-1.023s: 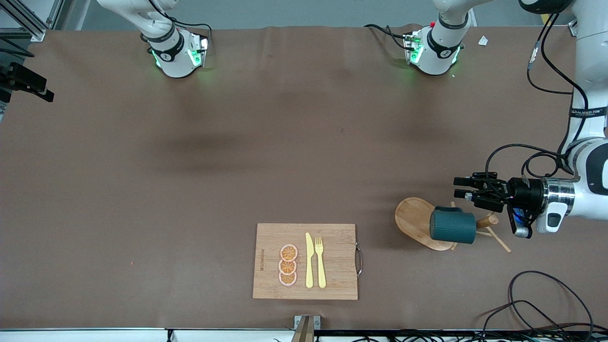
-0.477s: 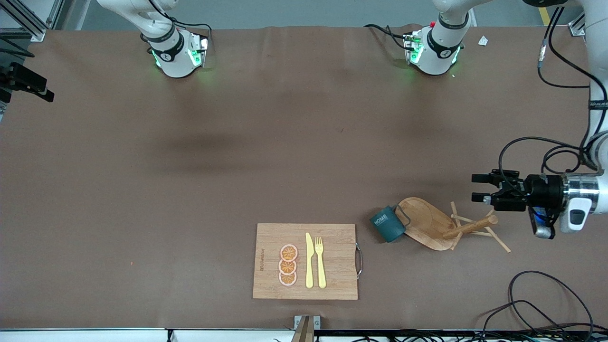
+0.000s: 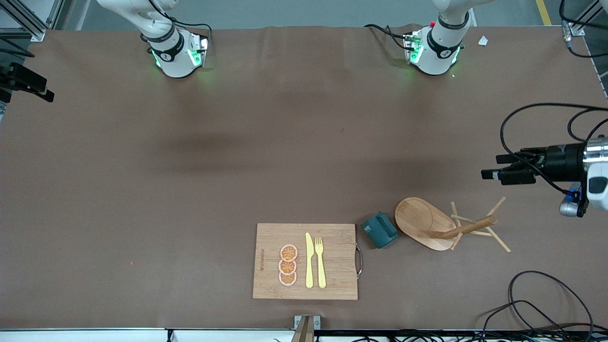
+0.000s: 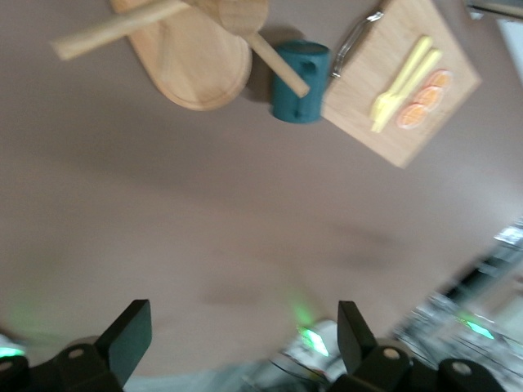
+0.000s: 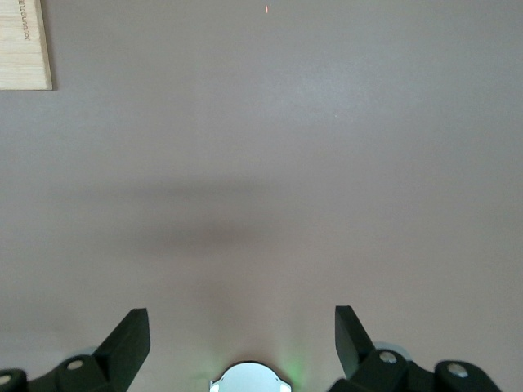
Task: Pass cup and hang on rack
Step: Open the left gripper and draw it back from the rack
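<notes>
The dark teal cup (image 3: 379, 230) lies on its side on the table, between the cutting board and the rack's oval base (image 3: 420, 221). The rack's post (image 3: 470, 227) and thin pegs point toward the left arm's end of the table. My left gripper (image 3: 496, 167) hangs open and empty in the air near that end, apart from the rack. Its wrist view shows the cup (image 4: 301, 69) beside the rack (image 4: 196, 65), far from the open left gripper (image 4: 241, 335). My right gripper (image 5: 241, 335) is open over bare table and holds nothing.
A wooden cutting board (image 3: 332, 237) holds orange slices (image 3: 288, 265), a yellow knife (image 3: 308, 260) and a fork (image 3: 320, 261). Black cables (image 3: 541, 294) lie at the front corner by the left arm's end. The arm bases (image 3: 175, 52) (image 3: 432, 52) stand along the table's edge.
The cup left the rack's pegs and rolled onto the table next to the cutting board. My left gripper opened and drew back from the rack toward the left arm's end.
</notes>
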Controlling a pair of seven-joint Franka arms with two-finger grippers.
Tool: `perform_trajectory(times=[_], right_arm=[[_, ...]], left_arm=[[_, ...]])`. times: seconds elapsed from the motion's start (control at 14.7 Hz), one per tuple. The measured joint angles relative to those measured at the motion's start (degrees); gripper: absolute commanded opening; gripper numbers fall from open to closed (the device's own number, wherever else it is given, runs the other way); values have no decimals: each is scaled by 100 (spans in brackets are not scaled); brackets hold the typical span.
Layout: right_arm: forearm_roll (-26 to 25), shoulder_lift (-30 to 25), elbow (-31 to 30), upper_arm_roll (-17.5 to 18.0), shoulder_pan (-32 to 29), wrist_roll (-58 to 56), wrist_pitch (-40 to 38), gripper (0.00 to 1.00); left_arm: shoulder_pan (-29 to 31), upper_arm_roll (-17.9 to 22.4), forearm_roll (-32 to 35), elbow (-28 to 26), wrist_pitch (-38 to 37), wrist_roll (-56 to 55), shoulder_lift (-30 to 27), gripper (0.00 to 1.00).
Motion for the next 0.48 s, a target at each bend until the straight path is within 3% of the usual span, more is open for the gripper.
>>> perform_trajectory(times=[0.14,0.48], right_arm=[[0,0,-1,0,0,0,0,100],[0,0,-2,0,0,-1,0,100]], left_arm=[[-240,-138,719,29,0,85,-345,100],[-301,-695,2348,42,3,1478,-924,100]])
